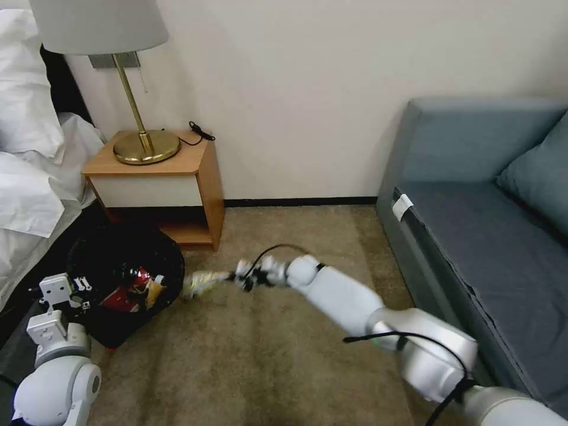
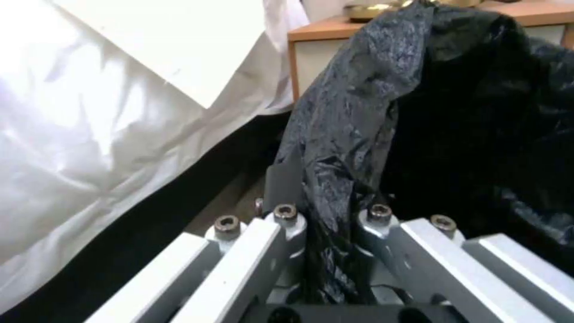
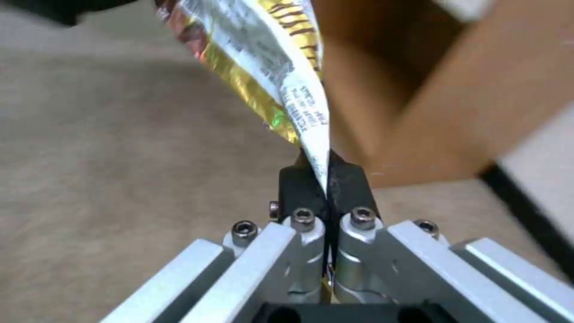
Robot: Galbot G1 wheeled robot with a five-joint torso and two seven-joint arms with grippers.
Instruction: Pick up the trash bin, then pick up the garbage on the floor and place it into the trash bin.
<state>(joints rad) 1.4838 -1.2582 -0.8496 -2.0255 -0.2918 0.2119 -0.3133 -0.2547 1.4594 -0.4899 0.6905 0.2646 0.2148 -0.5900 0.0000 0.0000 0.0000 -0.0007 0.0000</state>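
R claw (image 3: 323,172) pinches snack wrapper (image 3: 263,67) nr trash bin (image 1: 127,269) (L claw (image 2: 326,215) clamps rim).

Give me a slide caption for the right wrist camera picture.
Right gripper, jaws shut on the corner of the yellow-silver snack wrapper, holds it above the beige carpet.

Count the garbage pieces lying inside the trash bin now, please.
At least 3 show in the trash bin: a flat red wrapper, a shiny red piece and a yellow-orange wrapper. Others may be hidden in the black bag.
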